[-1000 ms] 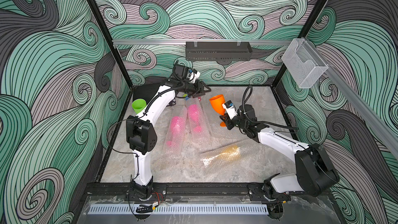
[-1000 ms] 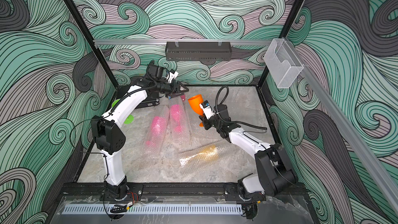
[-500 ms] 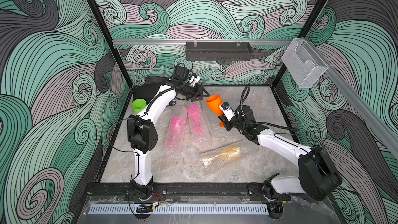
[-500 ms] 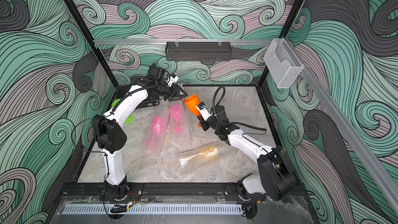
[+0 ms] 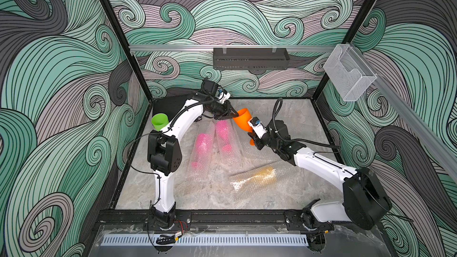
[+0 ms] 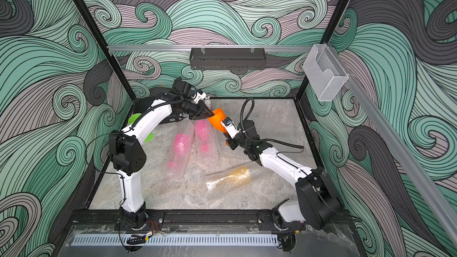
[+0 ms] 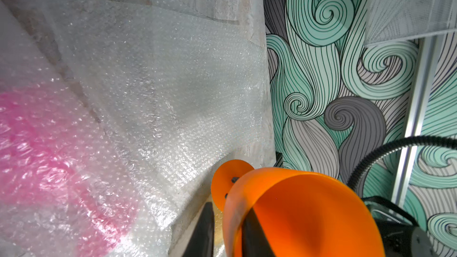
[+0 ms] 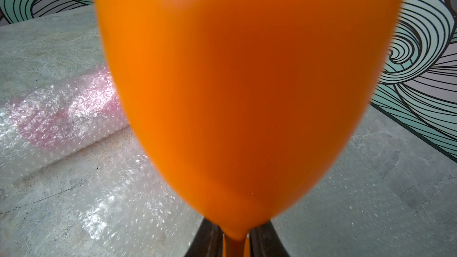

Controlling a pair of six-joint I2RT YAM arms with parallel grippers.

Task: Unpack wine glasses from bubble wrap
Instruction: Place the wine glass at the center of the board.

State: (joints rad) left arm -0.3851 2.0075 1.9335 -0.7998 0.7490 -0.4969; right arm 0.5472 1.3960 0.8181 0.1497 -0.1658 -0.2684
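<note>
The left arm arcs along the back of the marble bench (image 5: pixel 296 119), with the left claw (image 5: pixel 233 116) at the opaque orange plastic stemmed goblet (image 5: pixel 243 122). Its fingers (image 7: pixel 257 238) straddle the bowl's rim, one inside and one outside; whether they pinch it I cannot tell. The right arm stretches forward, and the right claw (image 8: pixel 233 241) is clamped on the stem, holding the goblet tilted in the air near clear bubble-wrap tubes (image 5: pixel 205 149). A second ago the goblet hung further right, clear of the left claw, which was spread wider.
</note>
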